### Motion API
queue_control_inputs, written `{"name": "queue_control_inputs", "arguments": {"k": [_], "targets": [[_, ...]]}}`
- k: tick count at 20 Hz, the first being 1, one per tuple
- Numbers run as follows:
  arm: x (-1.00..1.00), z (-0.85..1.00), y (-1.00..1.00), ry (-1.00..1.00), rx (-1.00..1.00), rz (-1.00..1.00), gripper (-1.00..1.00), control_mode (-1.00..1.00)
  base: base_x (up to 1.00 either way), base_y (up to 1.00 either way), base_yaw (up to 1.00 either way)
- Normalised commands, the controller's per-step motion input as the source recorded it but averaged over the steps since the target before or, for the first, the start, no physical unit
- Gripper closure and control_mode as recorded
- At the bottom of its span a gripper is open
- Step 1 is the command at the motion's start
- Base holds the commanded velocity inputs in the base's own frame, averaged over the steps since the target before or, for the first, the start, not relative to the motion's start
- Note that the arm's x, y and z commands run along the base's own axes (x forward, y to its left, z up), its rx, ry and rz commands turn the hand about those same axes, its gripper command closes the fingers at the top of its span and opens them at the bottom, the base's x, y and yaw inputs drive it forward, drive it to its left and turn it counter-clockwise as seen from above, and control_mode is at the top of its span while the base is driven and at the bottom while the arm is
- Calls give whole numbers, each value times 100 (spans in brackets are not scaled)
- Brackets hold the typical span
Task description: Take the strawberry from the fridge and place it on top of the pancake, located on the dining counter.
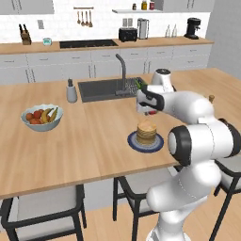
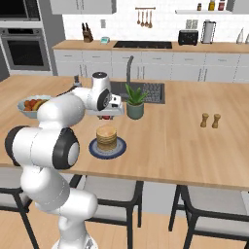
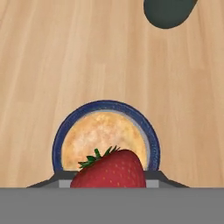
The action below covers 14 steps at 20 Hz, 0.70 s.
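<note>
My gripper (image 1: 149, 112) hangs just above and slightly behind the pancake (image 1: 146, 132), shut on a red strawberry (image 3: 111, 170) with green leaves. In the hand view the strawberry sits low in the middle, overlapping the near edge of the tan pancake (image 3: 103, 135) on its dark blue plate (image 3: 105, 105). The stack (image 2: 106, 137) and its plate (image 2: 95, 148) stand near the front edge of the dining counter (image 1: 70, 150), with the gripper (image 2: 104, 115) a short way over them. The fridge is out of view.
A white fruit bowl (image 1: 42, 116) stands to the left on the counter. Behind the plate are the dark sink (image 1: 101, 89), a grey dispenser (image 1: 71, 92) and a potted plant (image 2: 135, 102). Two small shakers (image 2: 210, 120) stand to the right. Stools (image 1: 47, 207) line the front.
</note>
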Motion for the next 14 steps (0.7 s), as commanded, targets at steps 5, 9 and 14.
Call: {"name": "queue_control_inputs", "arguments": {"k": [5, 9, 14], "targets": [[3, -33, 5, 3, 0, 0, 100, -100, 0, 0, 0], [-56, -9, 0, 0, 0, 0, 100, -100, 0, 0, 0], [-11, -8, 5, 0, 0, 0, 100, -100, 0, 0, 0]]}}
